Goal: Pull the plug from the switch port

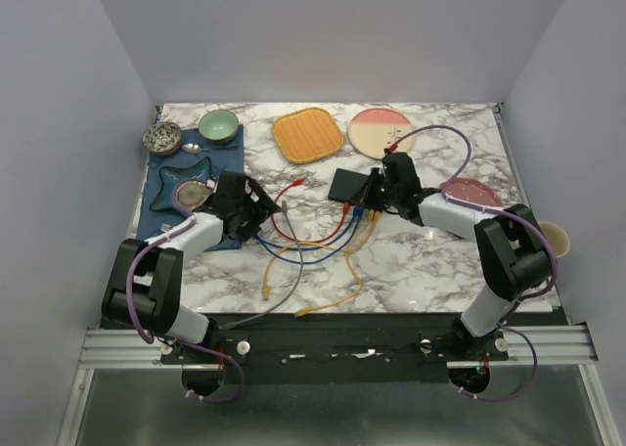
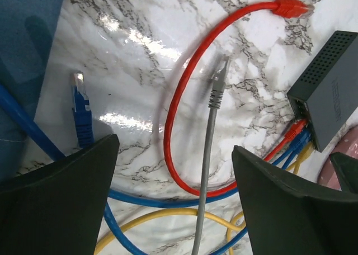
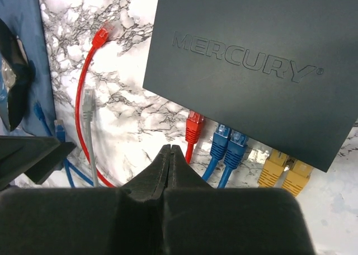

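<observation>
- Five plastic plugs, one red plug, two blue plugs and two yellow plugs, are seated along the robot-facing edge of the flat, matte dark grey-black switch, mid-table.
- The red plug is judged light and rigid, best pinched by its body.
- Its long axis is pointed into the switch.
- The right gripper is pressed closed, empty; the left gripper is spread wide.

I am wearing white shells and black joints; lilac cables are looping behind my matte black left pincer and right pincer.
</observation>
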